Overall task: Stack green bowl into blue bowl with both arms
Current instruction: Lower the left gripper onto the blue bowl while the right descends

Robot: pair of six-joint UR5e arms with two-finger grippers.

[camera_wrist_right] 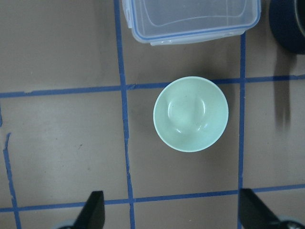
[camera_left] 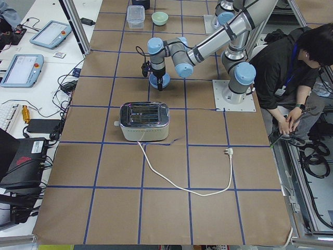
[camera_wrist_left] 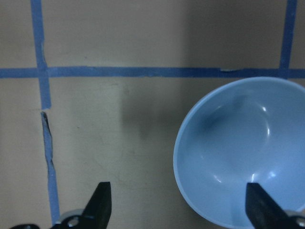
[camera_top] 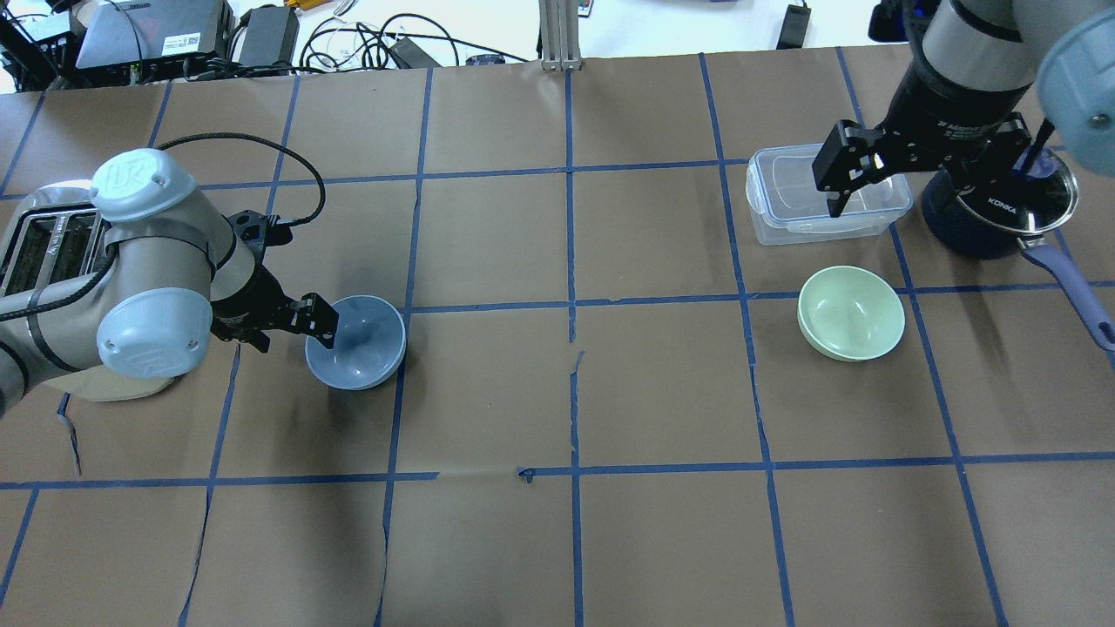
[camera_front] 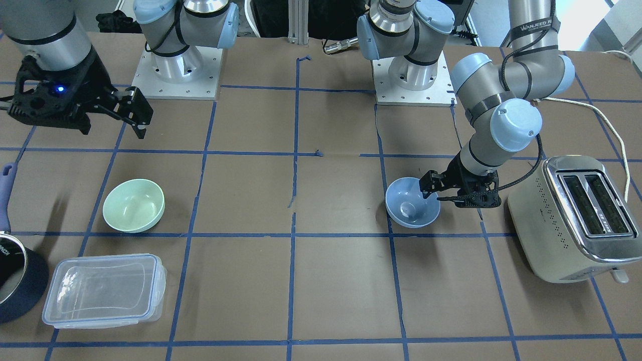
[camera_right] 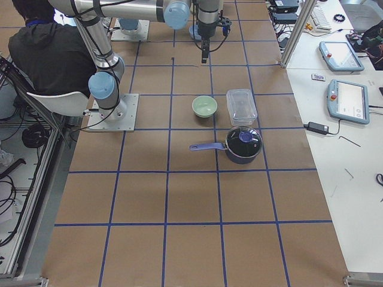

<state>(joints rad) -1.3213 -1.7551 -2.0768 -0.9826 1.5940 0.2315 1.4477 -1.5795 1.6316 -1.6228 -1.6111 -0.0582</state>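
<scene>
Left claw, released, straddles the rim of the blue bowl; clenching off-centre could tip it. Right claw, released too, hangs well apart.

This is a robotics lab, not a kitchen. The table is covered in brown paper gridded with blue tape, and both arms are bolted to it on metal base plates. Teach pendants lie on a side bench well out past the left gripper, among loose cables. An operator sits by the arms' bases. A toaster just behind the left gripper and a pot to the side of the right gripper stand on the grid.
</scene>
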